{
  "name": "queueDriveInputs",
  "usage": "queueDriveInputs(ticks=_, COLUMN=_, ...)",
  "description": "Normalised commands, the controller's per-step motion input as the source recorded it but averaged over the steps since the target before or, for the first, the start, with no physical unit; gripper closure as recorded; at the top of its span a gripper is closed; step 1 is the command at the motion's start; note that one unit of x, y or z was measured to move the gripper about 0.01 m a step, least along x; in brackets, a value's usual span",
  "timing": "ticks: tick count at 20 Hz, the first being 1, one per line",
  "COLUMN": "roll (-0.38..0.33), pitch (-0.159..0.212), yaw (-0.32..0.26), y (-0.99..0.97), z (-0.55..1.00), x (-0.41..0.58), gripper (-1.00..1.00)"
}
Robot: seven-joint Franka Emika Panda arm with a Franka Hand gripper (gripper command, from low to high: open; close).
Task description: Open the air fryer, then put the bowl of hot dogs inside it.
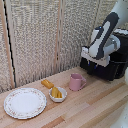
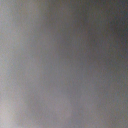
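The white blocky gripper (image 1: 95,61) hangs against the front of the boxy black air fryer (image 1: 117,62), its jaws hidden so I cannot tell their state, while the small white bowl (image 1: 58,95) of yellow-orange hot dogs (image 1: 57,92) sits beside 1 pink mug (image 1: 76,82).

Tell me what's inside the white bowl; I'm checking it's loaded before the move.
The bowl holds a few yellow-orange hot dogs standing above its rim. Its bottom, and anything beneath those pieces, is covered. The wrist view is only a grey blur.
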Motion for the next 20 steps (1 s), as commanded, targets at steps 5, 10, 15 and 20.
queueDriveInputs(ticks=5, roll=-0.071, pitch=-0.046, yaw=-0.105, y=0.84, z=-0.55, x=0.23, gripper=1.0)
queueDriveInputs(ticks=10, roll=-0.049, pitch=-0.077, yaw=-0.15, y=0.78, z=-0.31, x=0.168, gripper=1.0)
queueDriveInputs(ticks=15, roll=-0.082, pitch=-0.01, yaw=-0.122, y=0.71, z=-0.09, x=0.111, gripper=1.0)
queueDriveInputs(ticks=20, roll=-0.056, pitch=0.003, yaw=-0.046, y=0.2, z=0.0, x=-0.067, gripper=-1.0)
